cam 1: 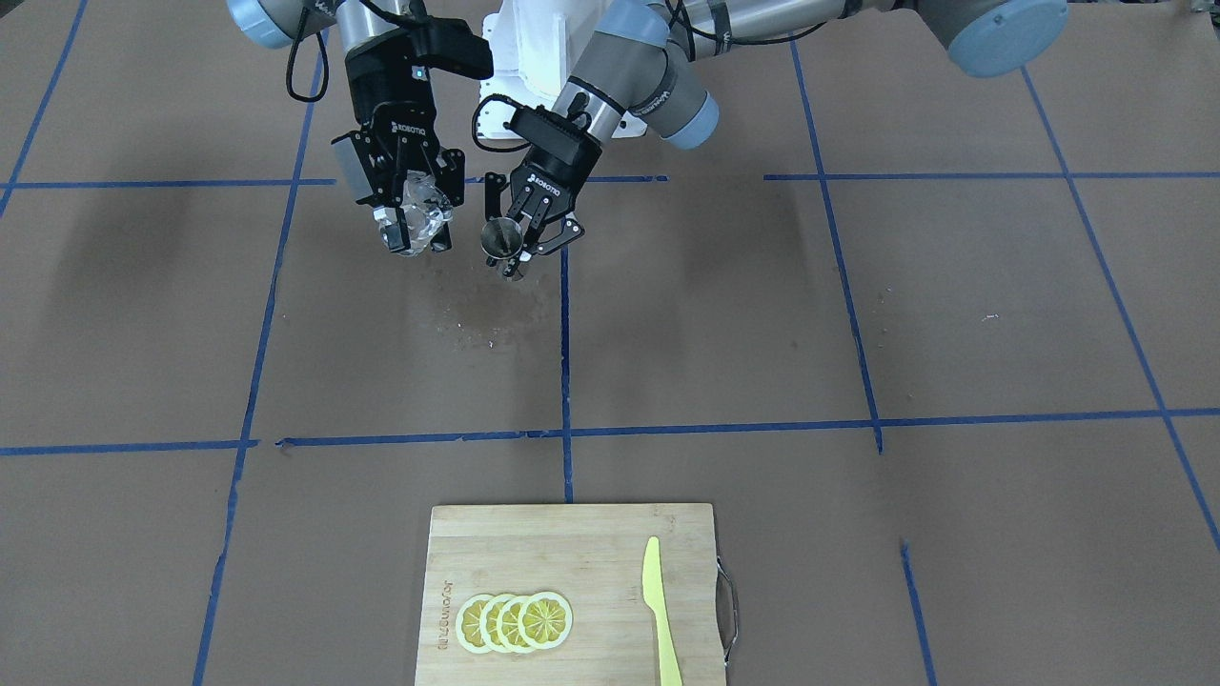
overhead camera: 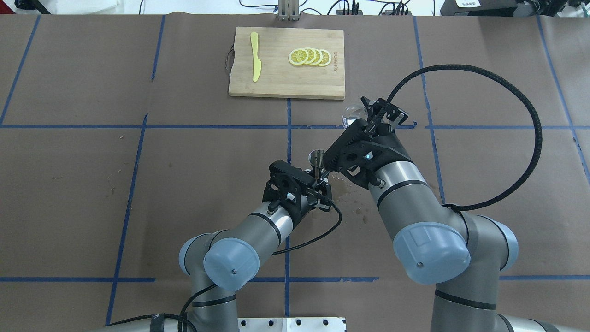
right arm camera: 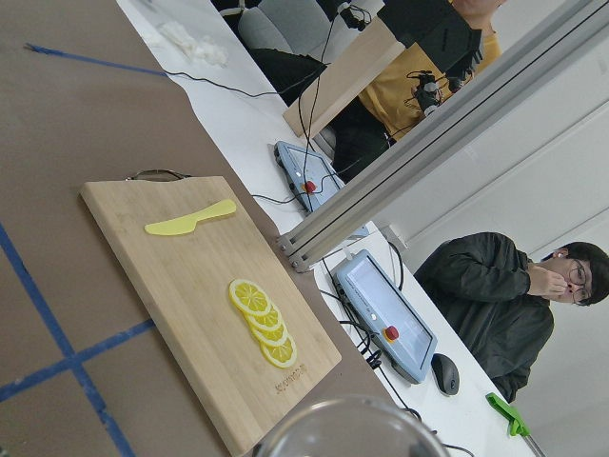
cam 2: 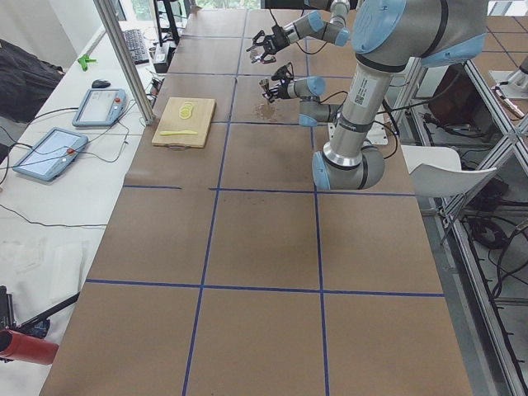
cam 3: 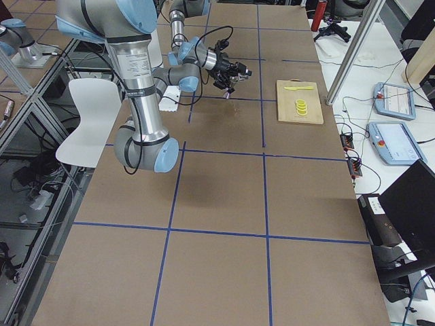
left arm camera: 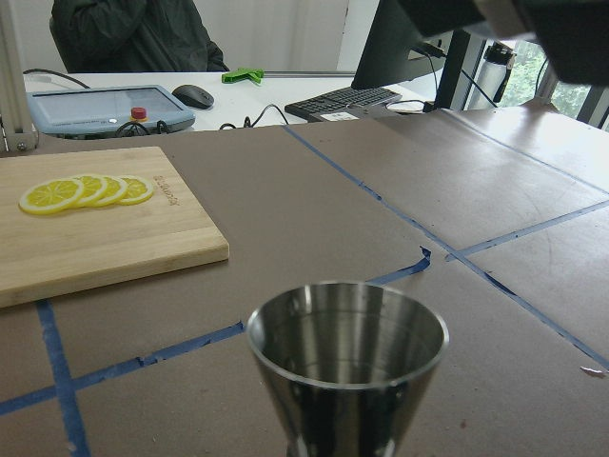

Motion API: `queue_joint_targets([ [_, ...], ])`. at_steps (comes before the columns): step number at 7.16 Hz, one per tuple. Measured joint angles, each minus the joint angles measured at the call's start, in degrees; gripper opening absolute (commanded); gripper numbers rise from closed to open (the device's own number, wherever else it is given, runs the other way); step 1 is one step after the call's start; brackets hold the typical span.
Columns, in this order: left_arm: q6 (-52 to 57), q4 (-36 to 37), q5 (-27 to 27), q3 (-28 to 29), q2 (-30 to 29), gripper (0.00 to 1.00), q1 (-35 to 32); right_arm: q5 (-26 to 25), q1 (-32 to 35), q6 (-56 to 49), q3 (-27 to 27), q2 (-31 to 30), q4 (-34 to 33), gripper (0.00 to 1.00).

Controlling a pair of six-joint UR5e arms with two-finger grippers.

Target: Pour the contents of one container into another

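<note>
My right gripper [cam 1: 416, 232] is shut on the clear glass cup [cam 1: 419, 211], which it holds tilted above the table. From overhead the cup [overhead camera: 352, 115] sticks out past the right gripper [overhead camera: 358, 121]. In the right wrist view only the cup's rim [right arm camera: 343, 424] shows, at the bottom edge. My left gripper [cam 1: 512, 250] is shut on the steel jigger [cam 1: 501, 238], which stands upright with its mouth open upward, off the table. Overhead, the jigger [overhead camera: 316, 158] sits a short way to the left of the cup, apart from it. The jigger [left arm camera: 347, 357] fills the bottom of the left wrist view.
A wooden cutting board [cam 1: 572, 538] lies at the table's far side from the robot, with several lemon slices [cam 1: 515, 621] and a yellow knife [cam 1: 658, 610] on it. Wet spots [cam 1: 477, 319] mark the brown paper below the grippers. Blue tape lines cross the table.
</note>
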Motion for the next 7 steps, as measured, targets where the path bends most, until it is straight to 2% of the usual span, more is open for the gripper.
queue_joint_targets([
  [7, 0.0, 0.0, -0.32, 1.95, -2.82, 0.0, 0.06, -1.27, -0.21, -5.49, -0.64, 0.2, -0.75, 0.0],
])
